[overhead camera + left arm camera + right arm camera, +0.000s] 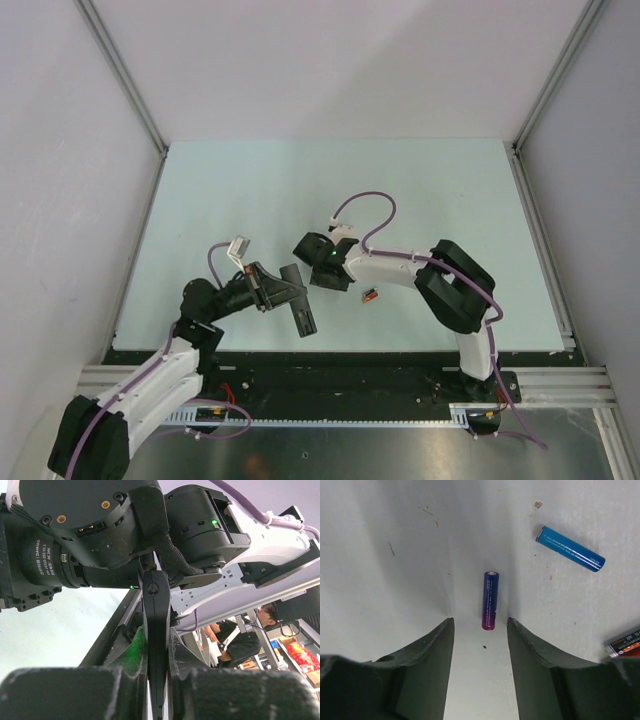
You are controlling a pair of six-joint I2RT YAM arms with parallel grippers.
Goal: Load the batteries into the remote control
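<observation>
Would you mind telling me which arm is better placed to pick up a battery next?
The right arm. The right claw is open, with its jaws on either side of the purple-blue battery, which is not yet gripped. The left claw is shut on the remote control, so it has no free grip.

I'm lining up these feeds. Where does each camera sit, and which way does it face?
Top external: above and behind the bases, looking down on the table; left arm and right arm show.
Left wrist: looks along the left gripper, shut on the remote control, toward the right arm.
Right wrist: looks down through the open right gripper at a purple battery.
Shared: top and right wrist both show the orange battery.
</observation>
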